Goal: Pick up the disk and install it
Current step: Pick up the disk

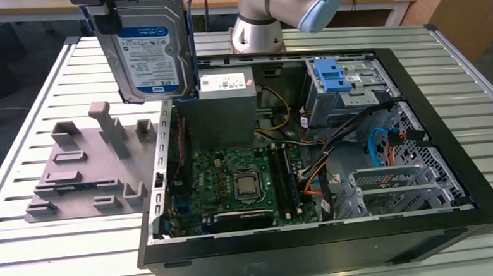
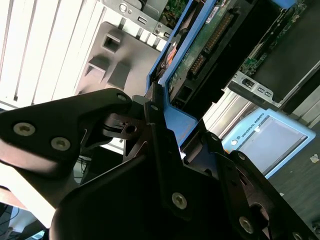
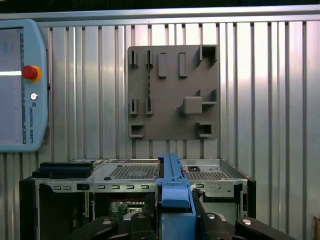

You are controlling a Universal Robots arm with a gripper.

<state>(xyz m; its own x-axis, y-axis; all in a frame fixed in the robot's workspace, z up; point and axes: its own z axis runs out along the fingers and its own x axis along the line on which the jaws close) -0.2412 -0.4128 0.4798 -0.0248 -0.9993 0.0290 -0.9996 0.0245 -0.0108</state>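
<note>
As the end effector (image 2: 167, 127) is clamped on the disk (image 1: 148, 54) by its blue carrier, the disk hangs straight below it, long axis upright, clear of the tabletop (image 1: 33, 250), grey stand (image 1: 79, 172) underneath, open computer case (image 1: 320, 251) lower and just beside.

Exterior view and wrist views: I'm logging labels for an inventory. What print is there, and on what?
On the disk: white-and-blue label, print mostly too small to read.
On the power supply sticker: too small to read.
On the teach pendant: brand lettering along its edge, not quoted.
On the grey stand: no print.
</note>
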